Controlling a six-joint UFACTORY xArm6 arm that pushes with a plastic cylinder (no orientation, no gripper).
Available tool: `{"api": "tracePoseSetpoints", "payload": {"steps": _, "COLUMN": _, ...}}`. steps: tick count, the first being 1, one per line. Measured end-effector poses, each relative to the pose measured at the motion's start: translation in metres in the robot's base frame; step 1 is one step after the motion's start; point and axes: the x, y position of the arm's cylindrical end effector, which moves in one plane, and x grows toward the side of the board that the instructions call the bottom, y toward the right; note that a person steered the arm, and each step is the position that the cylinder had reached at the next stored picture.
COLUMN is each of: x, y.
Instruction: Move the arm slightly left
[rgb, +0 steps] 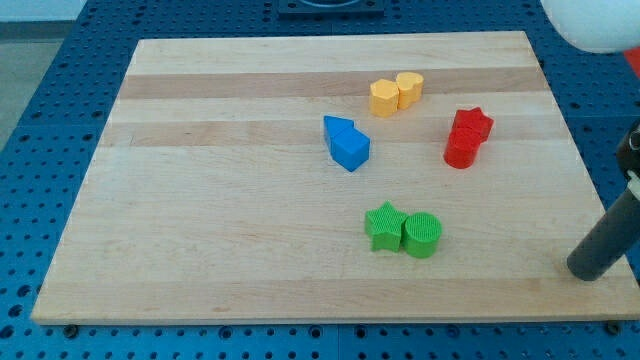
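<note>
My tip (585, 272) is the lower end of a dark rod coming in from the view's right edge. It rests on the wooden board (220, 200) near the lower right corner, well to the right of the green cylinder (423, 235) and the green star (385, 225), which touch each other. A red star (474, 124) and a red cylinder (460, 150) sit together above the tip, at the upper right. Two blue blocks, a triangular one (338, 128) and a cube (351, 150), lie at the centre. A yellow hexagon (384, 97) and a yellow heart (409, 88) sit near the top.
The board lies on a blue perforated table (60, 120). A white rounded object (595, 25) shows at the view's top right corner. The board's right edge (585, 170) runs just beside the rod.
</note>
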Motion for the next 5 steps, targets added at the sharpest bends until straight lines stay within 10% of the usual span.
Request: {"api": "tracePoseSetpoints", "payload": {"steps": 5, "x": 0.0, "y": -0.0045}}
